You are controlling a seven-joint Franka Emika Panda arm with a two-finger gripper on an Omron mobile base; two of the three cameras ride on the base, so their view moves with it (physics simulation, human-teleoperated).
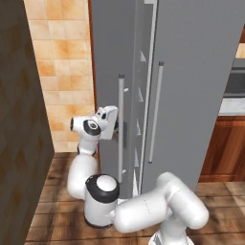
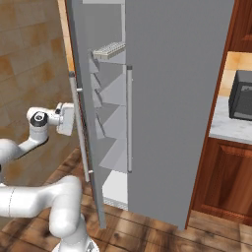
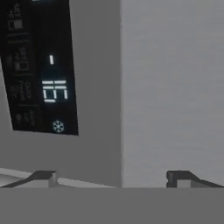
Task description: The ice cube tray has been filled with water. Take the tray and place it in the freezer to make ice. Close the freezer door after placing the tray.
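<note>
1. The ice cube tray (image 2: 109, 49) is seen on a top white shelf inside the freezer (image 2: 110, 123), at about 11 o'clock of the right base view; placement is judged done.
2. Water in the tray cells cannot be made out; too small.
3. Lower shelves are seen as pale wedges below the tray; nothing is made out on them.
4. The freezer door (image 1: 111, 95) is left ajar, a narrow gap showing by the plain right door (image 1: 191, 81); closing is judged as the step in hand.
5. The gripper (image 1: 116, 125) is set against the door's outer face at 9 o'clock of the left base view, just left of the bar handle (image 1: 121, 129), likely so the door can be pushed shut.
6. The fingers (image 3: 41, 177) are spread wide in the hand view and nothing is grasped.
7. The dark dispenser panel (image 3: 41, 70) is seen at 10 o'clock of the hand view, so the hand is faced flat at the door.
8. Whether the tips touch the door cannot be told.
</note>
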